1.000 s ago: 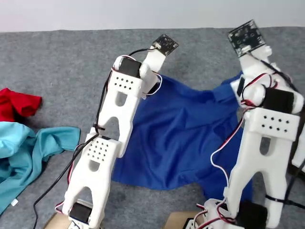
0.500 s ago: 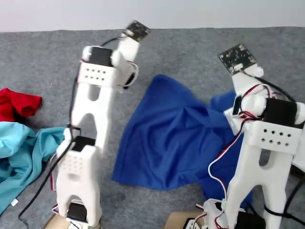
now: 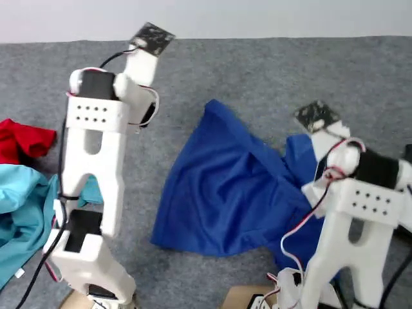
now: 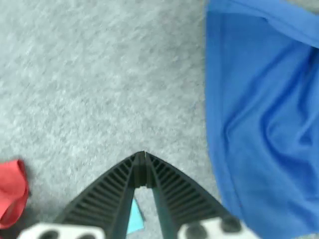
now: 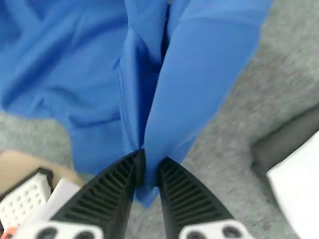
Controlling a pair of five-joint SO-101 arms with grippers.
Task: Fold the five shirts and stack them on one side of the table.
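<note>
A blue shirt [image 3: 232, 187] lies rumpled in the middle of the grey table, partly folded over itself. My right gripper [image 5: 148, 167] is shut on a fold of the blue shirt [image 5: 164, 89], lifting that part near the table's right side. My left gripper [image 4: 140, 167] hangs shut and empty above bare carpet, to the left of the blue shirt's [image 4: 264, 124] edge. In the high view the left arm [image 3: 96, 141] stands left of centre and the right arm [image 3: 354, 193] at the lower right. A red shirt [image 3: 22, 140] and a teal shirt [image 3: 32, 212] lie bunched at the left edge.
Grey carpet [image 3: 257, 71] covers the table, with bare room along the far side and between the blue shirt and the left pile. A tan base plate [image 3: 248, 298] sits at the near edge. A corner of the teal shirt [image 4: 11, 191] lies near my left gripper.
My left arm has let go of the blue shirt and swung left, away from it. The shirt's far corner dropped and the cloth bunched toward the right, where my right gripper pulls it nearer.
</note>
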